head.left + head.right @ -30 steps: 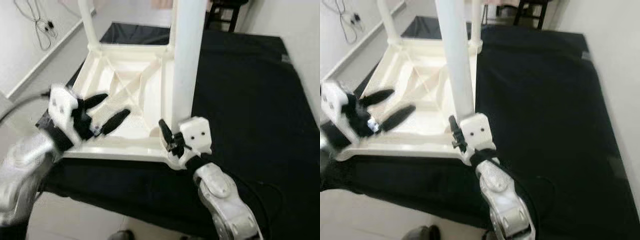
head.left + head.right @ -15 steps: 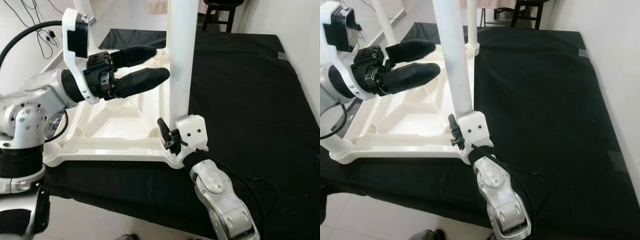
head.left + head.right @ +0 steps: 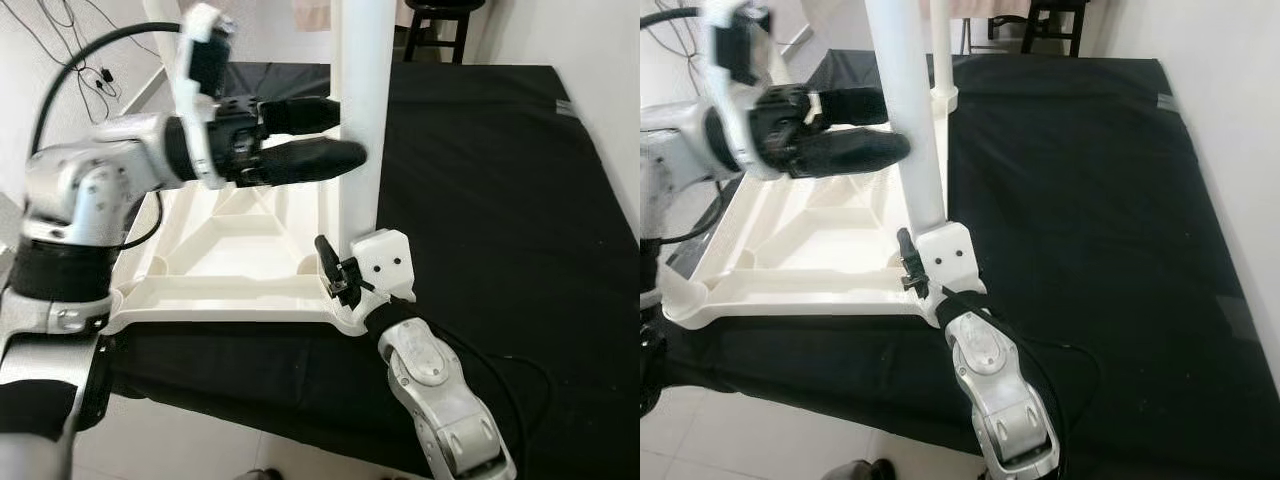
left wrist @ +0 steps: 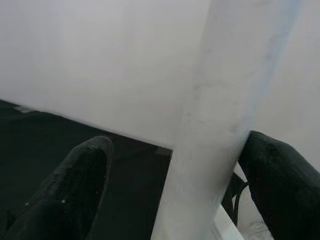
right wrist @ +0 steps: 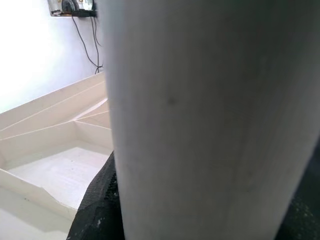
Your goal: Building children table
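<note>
- Tabletop (image 3: 240, 262), white plastic and turned upside down, lies on a black-covered surface (image 3: 500, 180), its ribbed underside facing up.
- Four legs stand up from its corners; the near-right leg (image 3: 362, 110) is a thick white tube rising from the corner socket closest to the robot.
- Judged by its moulded look, the plastic is light, stiff and smooth, so the leg could slip in a loose grip; it should bear firm pressure without damage.
- Good holds look to be low on the leg near the socket for steadying and higher up the shaft for pushing or turning.
- Right gripper (image 3: 338, 272) sits at the base of that leg, just above the tabletop corner. In the right wrist view the leg (image 5: 210, 120) lies tight against a finger (image 5: 97, 210), so the gripper appears closed on it.
- Left gripper (image 3: 335, 132) reaches in from the left at mid-height. Its two fingers stand wide apart, one on each side of the leg; in the left wrist view the leg (image 4: 220, 125) passes between the fingers (image 4: 75, 185), near or touching one, clear of the other.
- Likely step: seating this leg in its socket, which needs the left gripper to close first.
</note>
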You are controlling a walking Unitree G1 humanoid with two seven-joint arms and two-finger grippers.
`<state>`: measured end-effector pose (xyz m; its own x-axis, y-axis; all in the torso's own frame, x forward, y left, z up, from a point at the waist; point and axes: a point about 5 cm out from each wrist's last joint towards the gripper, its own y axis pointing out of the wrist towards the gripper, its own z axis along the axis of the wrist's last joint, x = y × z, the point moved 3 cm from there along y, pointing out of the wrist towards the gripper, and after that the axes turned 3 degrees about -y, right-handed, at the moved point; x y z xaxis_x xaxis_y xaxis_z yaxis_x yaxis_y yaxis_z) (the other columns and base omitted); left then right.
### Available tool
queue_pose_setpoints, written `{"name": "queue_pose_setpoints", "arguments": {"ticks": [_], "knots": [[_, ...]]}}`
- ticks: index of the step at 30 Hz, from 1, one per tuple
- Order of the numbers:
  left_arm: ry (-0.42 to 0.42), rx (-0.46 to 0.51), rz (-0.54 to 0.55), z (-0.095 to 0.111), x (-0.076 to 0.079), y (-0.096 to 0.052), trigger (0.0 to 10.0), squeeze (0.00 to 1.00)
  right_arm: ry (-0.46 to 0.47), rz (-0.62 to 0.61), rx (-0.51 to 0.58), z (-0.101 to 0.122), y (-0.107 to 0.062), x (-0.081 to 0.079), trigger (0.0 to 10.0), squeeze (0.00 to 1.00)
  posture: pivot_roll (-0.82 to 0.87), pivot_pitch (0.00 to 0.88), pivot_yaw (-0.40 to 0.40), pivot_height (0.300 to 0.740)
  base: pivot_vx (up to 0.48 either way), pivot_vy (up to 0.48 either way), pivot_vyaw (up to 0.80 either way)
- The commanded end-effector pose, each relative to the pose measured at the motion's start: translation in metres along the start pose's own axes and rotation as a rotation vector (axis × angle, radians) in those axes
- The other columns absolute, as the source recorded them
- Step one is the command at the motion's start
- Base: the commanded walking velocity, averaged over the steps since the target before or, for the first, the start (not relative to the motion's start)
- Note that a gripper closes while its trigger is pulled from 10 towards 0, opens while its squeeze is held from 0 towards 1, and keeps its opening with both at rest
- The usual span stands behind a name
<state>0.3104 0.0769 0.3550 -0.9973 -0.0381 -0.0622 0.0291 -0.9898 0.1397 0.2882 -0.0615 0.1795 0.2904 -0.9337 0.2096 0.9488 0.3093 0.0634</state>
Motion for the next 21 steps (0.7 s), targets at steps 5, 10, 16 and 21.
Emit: {"name": "queue_pose_setpoints", "arguments": {"ticks": [5, 10, 16, 21], "knots": [[0.028, -0.046, 0.006, -0.004, -0.011, 0.01, 8.7, 0.0, -0.048, -0.04, -0.334, -0.077, -0.011, 0.006, 10.0, 0.0, 0.05, 0.176, 0.075, 0.74, 0.0, 0.0, 0.0], [0.033, -0.058, 0.003, -0.006, -0.013, 0.011, 9.6, 0.0, -0.049, -0.039, -0.333, -0.077, -0.011, 0.006, 10.0, 0.0, 0.05, 0.175, 0.075, 0.74, 0.0, 0.0, 0.0], [0.045, -0.111, -0.035, -0.018, -0.014, 0.04, 7.7, 0.0, -0.053, -0.032, -0.327, -0.076, -0.009, 0.005, 10.0, 0.0, 0.05, 0.178, 0.08, 0.74, 0.0, 0.0, 0.0], [0.05, -0.12, -0.038, -0.019, -0.014, 0.048, 0.0, 0.0, -0.056, -0.03, -0.323, -0.075, -0.009, 0.004, 10.0, 0.0, 0.05, 0.179, 0.081, 0.74, 0.0, 0.0, 0.0]]}}
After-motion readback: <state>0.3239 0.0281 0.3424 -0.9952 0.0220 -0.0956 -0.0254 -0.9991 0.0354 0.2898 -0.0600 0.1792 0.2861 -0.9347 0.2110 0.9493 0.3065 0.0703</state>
